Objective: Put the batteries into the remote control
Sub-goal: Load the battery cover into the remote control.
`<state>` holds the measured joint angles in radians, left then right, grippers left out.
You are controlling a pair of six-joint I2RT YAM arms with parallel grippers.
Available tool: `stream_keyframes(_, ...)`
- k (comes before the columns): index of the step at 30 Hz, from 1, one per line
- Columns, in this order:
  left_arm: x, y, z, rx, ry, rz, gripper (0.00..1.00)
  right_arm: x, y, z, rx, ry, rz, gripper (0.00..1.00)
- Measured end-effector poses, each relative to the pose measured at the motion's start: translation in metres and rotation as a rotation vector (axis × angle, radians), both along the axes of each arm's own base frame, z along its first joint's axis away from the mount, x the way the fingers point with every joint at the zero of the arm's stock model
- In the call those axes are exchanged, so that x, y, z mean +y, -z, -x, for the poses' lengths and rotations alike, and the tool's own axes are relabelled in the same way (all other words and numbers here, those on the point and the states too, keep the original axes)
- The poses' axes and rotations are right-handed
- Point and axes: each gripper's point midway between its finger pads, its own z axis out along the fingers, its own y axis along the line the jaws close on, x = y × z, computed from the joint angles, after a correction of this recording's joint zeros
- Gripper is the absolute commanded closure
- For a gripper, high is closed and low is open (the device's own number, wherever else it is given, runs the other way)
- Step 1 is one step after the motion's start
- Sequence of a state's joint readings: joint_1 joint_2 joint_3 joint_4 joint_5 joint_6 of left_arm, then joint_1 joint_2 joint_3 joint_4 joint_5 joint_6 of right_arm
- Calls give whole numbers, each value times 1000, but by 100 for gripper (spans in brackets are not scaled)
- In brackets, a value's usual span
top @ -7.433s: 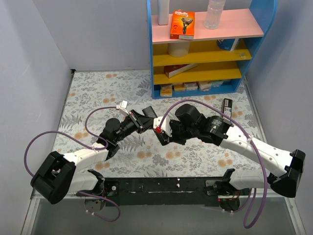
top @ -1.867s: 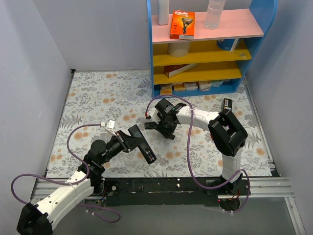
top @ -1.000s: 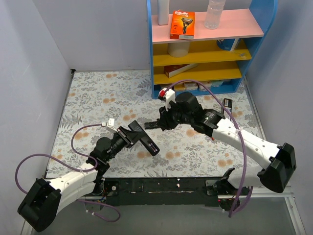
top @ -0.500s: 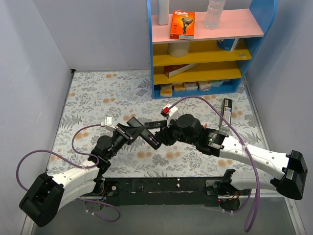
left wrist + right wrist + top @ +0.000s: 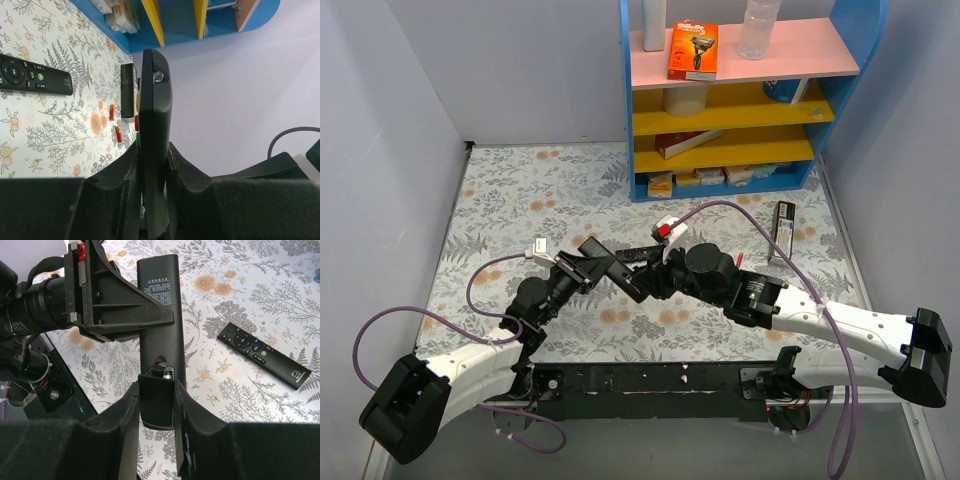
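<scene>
Two pincers share one job. The left pincer (image 5: 154,167) is closed tight on the remote control (image 5: 159,310), holding it off the bench (image 5: 240,285) at centre frame, its back facing the right wrist camera. The right pincer (image 5: 156,407) is clamped across the small black cover piece (image 5: 156,392), which looks partly slid off, with the bay just showing above it. Drawing the cover straight along the remote's length, without twisting and against a firm left grip, should free it cleanly. Red batteries (image 5: 111,111) lie on the bench, left of the remote in the left wrist view.
</scene>
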<state>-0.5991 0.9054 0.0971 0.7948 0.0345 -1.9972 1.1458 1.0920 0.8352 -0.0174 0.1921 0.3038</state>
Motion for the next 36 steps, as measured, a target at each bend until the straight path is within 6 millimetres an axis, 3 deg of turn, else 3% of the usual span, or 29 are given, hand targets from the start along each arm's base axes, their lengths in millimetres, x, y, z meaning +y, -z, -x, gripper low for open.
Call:
stream_keyframes(9, 1, -6, 1, -15, -2, 11, 100, 4, -6, 0, -24, 5, -26, 74)
stream_keyframes(28, 1, -5, 1, -14, -2, 10, 100, -4, 14, 0, -49, 12, -9, 75)
stream_keyframes(36, 0, -6, 0, -15, 2, 10, 100, -2, 3, 0, -85, 0, -50, 75)
